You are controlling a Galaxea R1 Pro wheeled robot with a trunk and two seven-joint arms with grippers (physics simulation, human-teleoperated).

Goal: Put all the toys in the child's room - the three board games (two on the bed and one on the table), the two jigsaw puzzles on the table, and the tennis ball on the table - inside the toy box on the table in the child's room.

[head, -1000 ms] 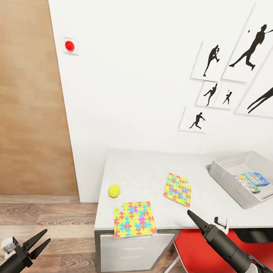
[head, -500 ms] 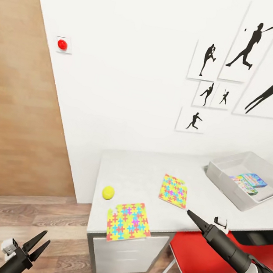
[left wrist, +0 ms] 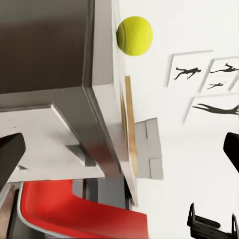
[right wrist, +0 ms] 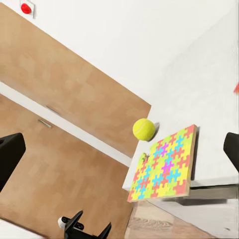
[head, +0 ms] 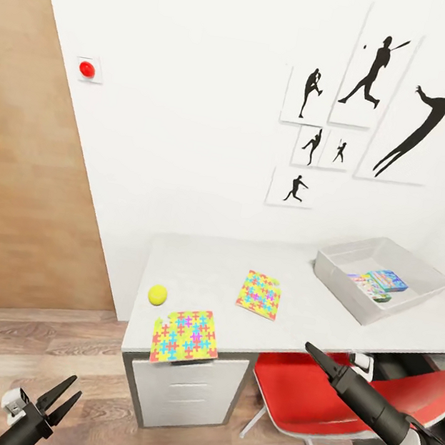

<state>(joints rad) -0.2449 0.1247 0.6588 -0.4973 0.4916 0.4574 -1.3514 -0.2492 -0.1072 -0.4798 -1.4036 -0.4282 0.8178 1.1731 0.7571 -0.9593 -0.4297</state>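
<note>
Your view has shifted right, so the table w/ tennis ball sits more central; left gripper & right gripper both spread, holding nothing.

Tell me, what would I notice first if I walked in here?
Probably the two bright jigsaw puzzles on the pale table: one poking over its front edge, one further back. A yellow-green tennis ball sits near the table's left end. On the wall above hang black sports silhouette pictures.
</note>
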